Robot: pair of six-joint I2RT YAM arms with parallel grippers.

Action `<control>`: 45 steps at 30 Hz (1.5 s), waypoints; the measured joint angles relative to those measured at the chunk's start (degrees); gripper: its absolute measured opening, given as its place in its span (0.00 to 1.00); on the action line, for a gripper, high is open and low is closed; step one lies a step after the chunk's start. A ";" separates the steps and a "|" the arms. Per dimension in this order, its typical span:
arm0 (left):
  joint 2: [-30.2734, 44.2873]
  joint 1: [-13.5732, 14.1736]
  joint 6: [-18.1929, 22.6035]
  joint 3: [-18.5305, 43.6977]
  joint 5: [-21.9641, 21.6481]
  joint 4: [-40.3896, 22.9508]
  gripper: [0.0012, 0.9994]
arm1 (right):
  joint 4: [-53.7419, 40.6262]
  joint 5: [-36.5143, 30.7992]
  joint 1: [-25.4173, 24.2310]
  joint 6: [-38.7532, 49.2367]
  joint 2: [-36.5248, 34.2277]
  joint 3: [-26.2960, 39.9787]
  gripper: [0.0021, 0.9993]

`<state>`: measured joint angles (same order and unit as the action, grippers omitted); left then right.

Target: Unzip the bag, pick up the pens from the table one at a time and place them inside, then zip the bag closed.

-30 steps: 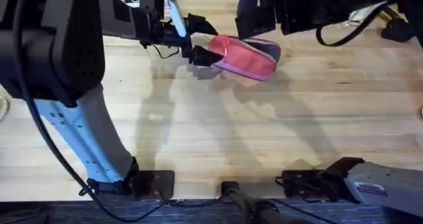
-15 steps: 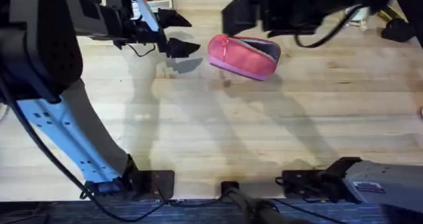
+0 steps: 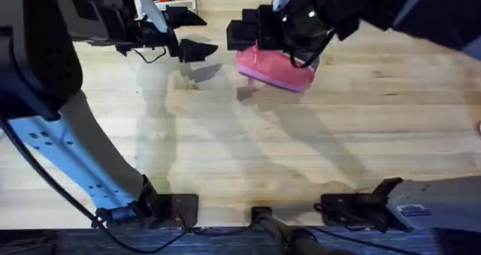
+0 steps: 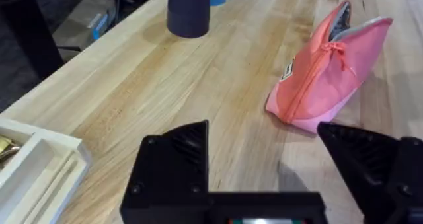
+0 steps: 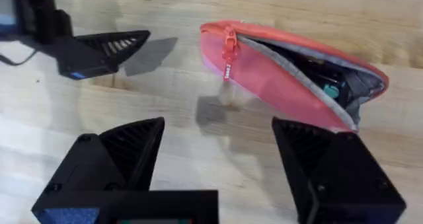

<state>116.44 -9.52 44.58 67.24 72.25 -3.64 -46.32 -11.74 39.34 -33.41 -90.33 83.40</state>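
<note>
From overhead I see the soft pink fabric pencil pouch (image 3: 276, 68) lying on the light wooden plank counter (image 3: 301, 142) toward its far side, near the middle. My right tool (image 3: 252, 33) hangs over the pouch's left end with its black fingers spread and nothing between them. My left tool (image 3: 189, 34) sits to the left of the pouch, apart from it, also spread and empty.

On the left wrist camera, the pouch (image 4: 330, 69) rests on the counter (image 4: 165, 98) with the zipper along its upper edge. The zipper is closed at the near end and gapes open at the far end. The left tool (image 4: 291, 164) is splayed wide, clear of the fabric. A dark blue cylindrical cup (image 4: 188, 9) stands farther along the counter, and a pale wooden tray (image 4: 39, 161) lies near the edge.

On the right wrist camera, the pouch (image 5: 277, 72) lies partly unzipped, its grey lining and dark contents showing. The zipper pull (image 5: 228, 52) sits at the closed end. The right tool (image 5: 218, 158) is spread above the counter (image 5: 330, 12), and the left tool (image 5: 106, 49) shows beyond it.
</note>
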 joint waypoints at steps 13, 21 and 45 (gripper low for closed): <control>0.00 -0.92 0.02 0.00 3.10 -0.32 0.99 | 1.54 -5.00 3.19 -6.71 -3.19 0.00 1.00; 0.00 -0.92 0.00 0.00 3.21 -1.79 0.99 | 4.08 -6.57 3.25 -7.36 -5.22 0.00 1.00; 0.00 -0.92 0.00 0.00 3.19 -1.95 0.99 | 14.27 -6.90 0.14 -7.56 -14.53 0.00 1.00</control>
<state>116.44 -10.44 44.58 67.24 75.44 -5.58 -32.05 -18.63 39.48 -40.97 -104.86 83.40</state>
